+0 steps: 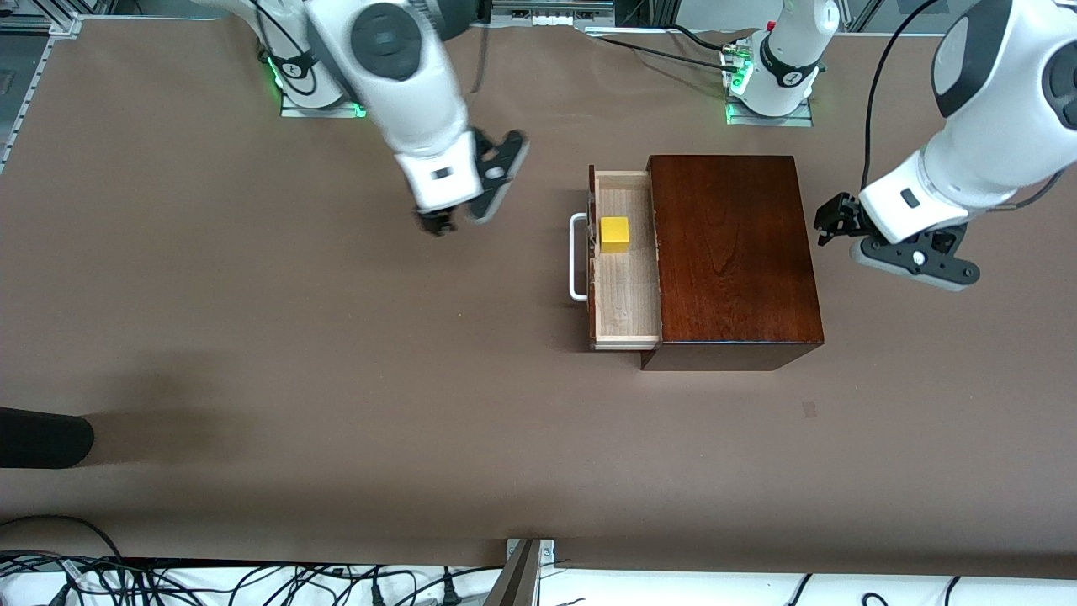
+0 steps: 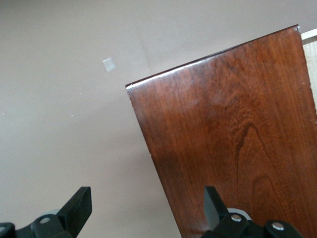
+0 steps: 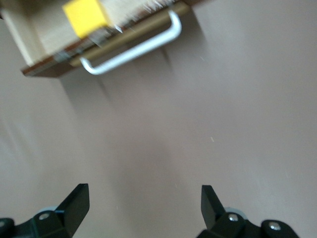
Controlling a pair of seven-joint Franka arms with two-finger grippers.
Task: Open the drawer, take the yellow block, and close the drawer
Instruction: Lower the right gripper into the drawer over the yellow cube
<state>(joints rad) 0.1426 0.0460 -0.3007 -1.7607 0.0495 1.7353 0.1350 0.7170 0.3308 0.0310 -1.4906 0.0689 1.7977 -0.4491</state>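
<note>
The drawer [image 1: 627,307] is pulled out of the dark mahogany box [image 1: 732,252], its white handle [image 1: 577,257] pointing toward the right arm's end of the table. In its pale-wood tray the yellow block [image 1: 615,234] rests close to the drawer front. My right gripper [image 1: 437,220] hangs open and empty over bare table in front of the drawer; its wrist view shows the handle [image 3: 133,49] and the block [image 3: 85,16]. My left gripper [image 1: 835,223] waits open and empty beside the box at the left arm's end, at the edge of the box top [image 2: 233,139].
Brown table cover [image 1: 336,353] runs wide around the box. A dark object [image 1: 42,438] lies at the table edge toward the right arm's end. Cables [image 1: 252,581] lie along the edge nearest the front camera. A small pale patch [image 1: 809,410] marks the cover near the box.
</note>
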